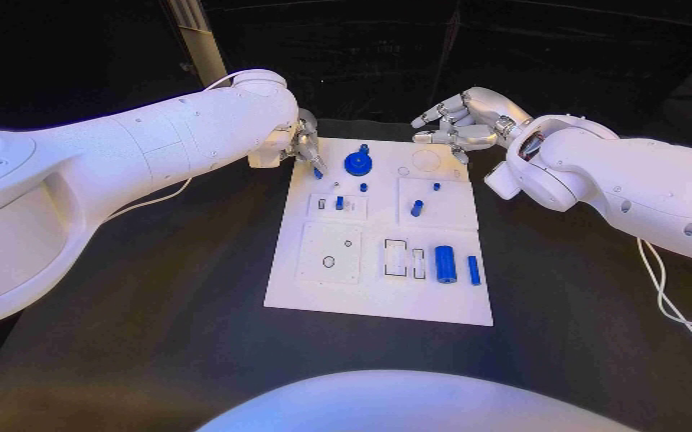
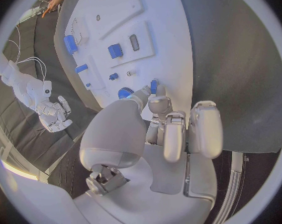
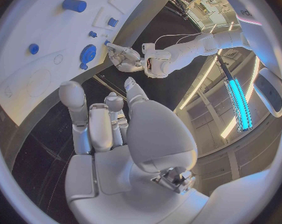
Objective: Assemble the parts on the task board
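Note:
The white task board [image 1: 378, 292] lies in the middle of the black table. My left hand [image 1: 299, 144] hovers at the board's far left corner and pinches a small blue part [image 2: 153, 87] between thumb and a finger. Beside it on the board sits a round blue gear-like part [image 1: 358, 162]. My right hand [image 1: 459, 120] hangs over the far right corner with its fingers loosely bent and nothing in them. A blue cylinder [image 1: 446, 264] and a thin blue bar [image 1: 473, 270] lie near the board's front right. Small blue pegs [image 1: 417, 208] stand around the middle.
Recessed outlines [image 1: 329, 252] mark the board's front left. Black table [image 1: 159, 322] surrounds the board on all sides. A pale post [image 1: 188, 12] rises at the back left, behind my left arm.

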`<state>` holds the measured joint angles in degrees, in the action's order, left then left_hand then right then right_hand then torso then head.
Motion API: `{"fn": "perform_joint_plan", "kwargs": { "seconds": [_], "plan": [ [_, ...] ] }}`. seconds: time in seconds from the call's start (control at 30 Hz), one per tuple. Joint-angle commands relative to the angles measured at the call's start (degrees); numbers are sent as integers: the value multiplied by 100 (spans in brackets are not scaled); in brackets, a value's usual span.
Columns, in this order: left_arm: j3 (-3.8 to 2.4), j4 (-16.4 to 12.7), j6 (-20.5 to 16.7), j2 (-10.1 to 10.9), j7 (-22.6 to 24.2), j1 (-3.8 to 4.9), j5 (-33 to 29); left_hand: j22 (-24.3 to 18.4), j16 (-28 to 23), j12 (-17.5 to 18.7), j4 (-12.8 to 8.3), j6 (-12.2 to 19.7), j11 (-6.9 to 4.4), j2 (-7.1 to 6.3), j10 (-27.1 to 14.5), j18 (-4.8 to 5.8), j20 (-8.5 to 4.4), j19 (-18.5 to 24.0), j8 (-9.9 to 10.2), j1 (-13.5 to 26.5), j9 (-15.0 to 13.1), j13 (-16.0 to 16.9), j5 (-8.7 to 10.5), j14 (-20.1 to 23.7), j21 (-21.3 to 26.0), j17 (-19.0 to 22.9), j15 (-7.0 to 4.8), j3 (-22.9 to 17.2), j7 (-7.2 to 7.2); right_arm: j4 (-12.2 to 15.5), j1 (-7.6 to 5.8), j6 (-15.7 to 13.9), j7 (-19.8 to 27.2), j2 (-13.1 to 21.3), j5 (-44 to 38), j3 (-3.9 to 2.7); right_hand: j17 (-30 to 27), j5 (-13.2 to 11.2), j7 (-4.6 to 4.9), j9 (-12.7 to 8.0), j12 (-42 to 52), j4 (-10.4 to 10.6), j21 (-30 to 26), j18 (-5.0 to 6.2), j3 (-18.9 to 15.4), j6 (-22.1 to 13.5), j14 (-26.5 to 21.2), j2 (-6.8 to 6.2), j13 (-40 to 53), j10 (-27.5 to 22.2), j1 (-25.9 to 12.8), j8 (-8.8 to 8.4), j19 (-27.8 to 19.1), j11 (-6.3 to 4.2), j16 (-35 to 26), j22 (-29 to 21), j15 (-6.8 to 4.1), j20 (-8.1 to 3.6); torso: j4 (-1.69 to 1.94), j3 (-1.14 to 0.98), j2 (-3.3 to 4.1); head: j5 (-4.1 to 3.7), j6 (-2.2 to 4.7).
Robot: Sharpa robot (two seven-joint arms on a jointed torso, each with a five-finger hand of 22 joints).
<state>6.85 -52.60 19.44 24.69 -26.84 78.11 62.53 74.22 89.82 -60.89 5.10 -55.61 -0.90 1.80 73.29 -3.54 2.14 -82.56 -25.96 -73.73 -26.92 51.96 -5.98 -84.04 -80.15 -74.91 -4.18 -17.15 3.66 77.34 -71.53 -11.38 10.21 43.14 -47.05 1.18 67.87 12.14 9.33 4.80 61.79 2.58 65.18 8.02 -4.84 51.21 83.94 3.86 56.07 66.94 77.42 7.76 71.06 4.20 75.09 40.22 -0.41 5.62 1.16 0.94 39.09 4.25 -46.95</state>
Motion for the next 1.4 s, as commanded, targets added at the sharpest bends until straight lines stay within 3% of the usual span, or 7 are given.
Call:
{"fn": "perform_joint_plan", "kwargs": {
  "seconds": [0.03,0.33,0.53,0.8,1.0,1.2,1.4],
  "plan": [
    [2,-60,-157,52,127,-1,-66,16,18,0,-219,-31,-18,3,54,0,1,18,-83,-29,-51,-1,-34,-596,12,-1509,1,-397,-46,3,-11,43,55,1,2,-3,3,21,-7,-9,-26,1,-20,41,-35,-43,138,23,-8,-47,-30,28,-47,-11,-27,-9,-16,-8,6,0,-2,-1,0],
    [2,-760,-715,482,-4,4,-311,31,18,-21,-367,6,-19,-203,116,1,2,11,-271,325,-155,-25,-20,-596,18,-1509,-4,-1103,-60,10,-11,46,43,39,2,-3,-6,25,-7,-10,-25,-1,-31,43,-39,-46,137,30,-10,-49,-26,30,-50,-10,-36,-22,-16,-8,49,-3,-25,-4,-6],
    [15,-1533,-1410,951,34,-4,-344,82,18,-83,-487,7,-44,-361,179,10,-16,-19,-426,503,-235,21,-22,-596,-7,-1509,-24,-1534,-88,17,-11,37,35,74,2,-3,-4,24,-5,-10,-26,7,-34,43,-45,-47,137,34,-14,-50,-38,31,-50,-8,-37,-24,-15,-7,76,-11,-48,0,-8],
    [121,-2342,-2129,1478,110,-108,-346,122,18,-104,-556,17,-62,-465,212,18,-30,-42,-538,624,-291,28,-17,-596,-29,-1509,-39,-1812,-103,6,-11,38,31,95,2,-3,-8,24,-5,-10,-23,14,-38,43,-51,-48,137,37,-13,-49,-46,32,-51,-7,-41,-28,-14,-7,103,-15,-63,-6,-5],
    [167,-2722,-2418,1695,163,-253,-180,141,18,-110,-590,24,-67,-502,222,22,-34,-52,-569,642,-306,29,-16,-596,-40,-1509,-44,-1894,-108,-1,-11,45,32,97,2,-2,-7,24,-4,-10,-20,20,-39,43,-56,-49,137,39,-10,-47,-55,33,-50,-7,-41,-28,-14,-6,104,-10,-61,-9,-26],
    [179,-2916,-2512,1776,218,-368,-13,132,18,-103,-605,27,-69,-520,222,20,-36,-49,-585,653,-313,18,-16,-596,-33,-1509,-46,-1935,-109,-12,-11,56,33,101,2,-2,-7,24,-4,-10,-20,20,-39,43,-56,-49,137,39,-10,-47,-55,33,-50,-7,-41,-28,-14,-6,97,-2,-61,-9,-19],
    [182,-3055,-2504,1815,215,-416,76,138,18,-113,-612,28,-70,-530,230,21,-37,-52,-594,660,-317,31,-14,-596,-36,-1509,-47,-1955,-109,-23,-10,54,19,104,2,-2,-7,24,-4,-10,-20,20,-39,43,-56,-49,137,39,-10,-47,-55,33,-50,-7,-41,-28,-14,-6,85,-21,-53,6,-27]
  ]
}}
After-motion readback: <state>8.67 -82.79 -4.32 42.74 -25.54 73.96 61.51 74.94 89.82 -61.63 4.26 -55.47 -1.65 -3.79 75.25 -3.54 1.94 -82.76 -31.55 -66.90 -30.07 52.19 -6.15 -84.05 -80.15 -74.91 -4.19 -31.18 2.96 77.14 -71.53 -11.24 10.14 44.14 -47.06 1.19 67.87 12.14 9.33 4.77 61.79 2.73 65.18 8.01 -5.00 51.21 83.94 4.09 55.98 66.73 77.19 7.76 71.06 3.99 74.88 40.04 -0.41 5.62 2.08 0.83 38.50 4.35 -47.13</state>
